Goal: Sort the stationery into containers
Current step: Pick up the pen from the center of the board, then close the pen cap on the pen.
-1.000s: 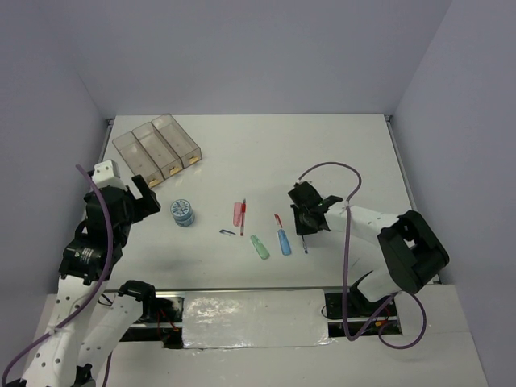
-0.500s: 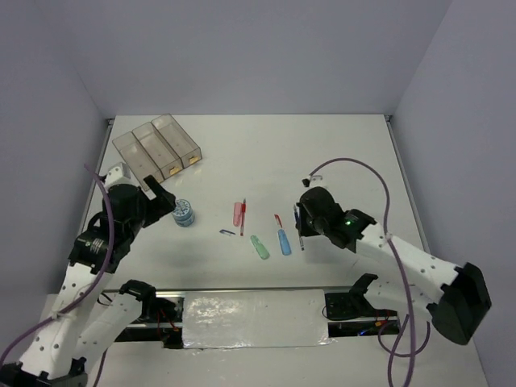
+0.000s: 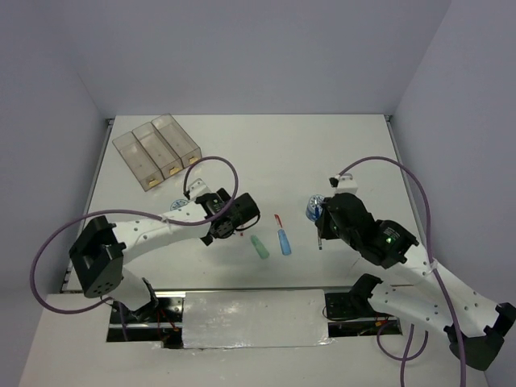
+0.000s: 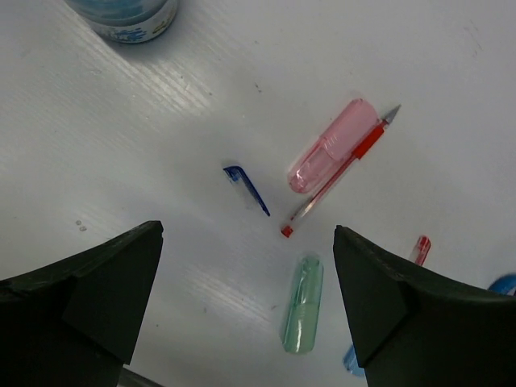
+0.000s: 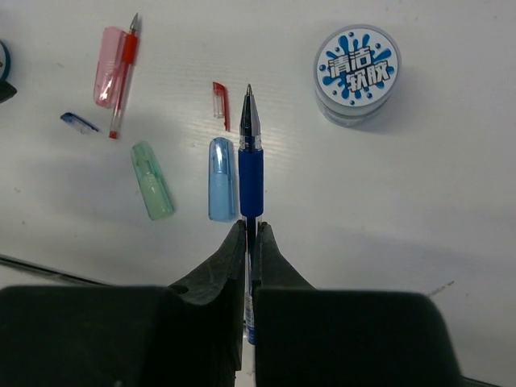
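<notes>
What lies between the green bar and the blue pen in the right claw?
The blue bar, between green bar and blue pen in the right wrist view.

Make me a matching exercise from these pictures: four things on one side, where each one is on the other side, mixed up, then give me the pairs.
Things
1. blue pen
2. red pen
3. green bar
4. clear bins

Places
A. at the far left corner of the table
B. lying right alongside the pink bar
C. clamped in the jaws of the right gripper
D. loose on the table beside the blue bar, not touching it

Pairs: 1-C, 2-B, 3-D, 4-A
</notes>
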`<state>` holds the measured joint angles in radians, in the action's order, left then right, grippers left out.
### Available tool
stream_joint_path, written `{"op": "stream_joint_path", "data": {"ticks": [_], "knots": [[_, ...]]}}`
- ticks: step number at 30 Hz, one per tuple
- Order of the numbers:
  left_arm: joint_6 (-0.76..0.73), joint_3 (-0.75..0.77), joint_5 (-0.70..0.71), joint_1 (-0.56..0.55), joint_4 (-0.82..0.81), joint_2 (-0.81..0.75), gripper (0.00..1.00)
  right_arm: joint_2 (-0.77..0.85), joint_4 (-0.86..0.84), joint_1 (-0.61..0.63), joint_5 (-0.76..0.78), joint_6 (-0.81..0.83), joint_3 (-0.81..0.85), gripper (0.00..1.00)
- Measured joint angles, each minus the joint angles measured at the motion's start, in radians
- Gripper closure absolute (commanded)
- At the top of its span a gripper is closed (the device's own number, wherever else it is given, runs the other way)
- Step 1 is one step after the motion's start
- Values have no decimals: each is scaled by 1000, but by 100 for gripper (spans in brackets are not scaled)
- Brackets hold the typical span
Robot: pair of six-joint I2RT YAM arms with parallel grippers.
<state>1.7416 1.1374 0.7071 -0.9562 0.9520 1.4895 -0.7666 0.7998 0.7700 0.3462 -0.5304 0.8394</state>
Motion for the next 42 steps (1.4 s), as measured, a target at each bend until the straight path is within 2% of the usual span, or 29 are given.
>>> {"op": "stream_joint_path", "data": {"ticks": [3, 10, 18, 27, 36, 38, 40, 42], "knots": [[67, 3, 8, 15, 11, 48, 2, 35, 37, 3, 4, 0, 0, 100], [43, 2, -50, 124, -94, 111, 2, 95, 63, 3, 6, 1, 0, 100], [11, -49, -173, 159, -205, 192, 5, 75, 60, 3, 6, 6, -6, 100], [19, -61, -233, 172, -209, 230, 8, 55, 58, 3, 5, 15, -15, 100], [47, -61, -249, 168, -180, 253, 18, 56, 57, 3, 5, 19, -15, 100], [53, -64, -249, 163, -174, 253, 25, 57, 57, 3, 5, 20, -15, 100], [59, -67, -249, 160, -174, 253, 26, 62, 57, 3, 5, 22, -16, 100], [65, -73, -249, 159, -175, 250, 36, 73, 56, 5, 6, 23, -17, 100]]}}
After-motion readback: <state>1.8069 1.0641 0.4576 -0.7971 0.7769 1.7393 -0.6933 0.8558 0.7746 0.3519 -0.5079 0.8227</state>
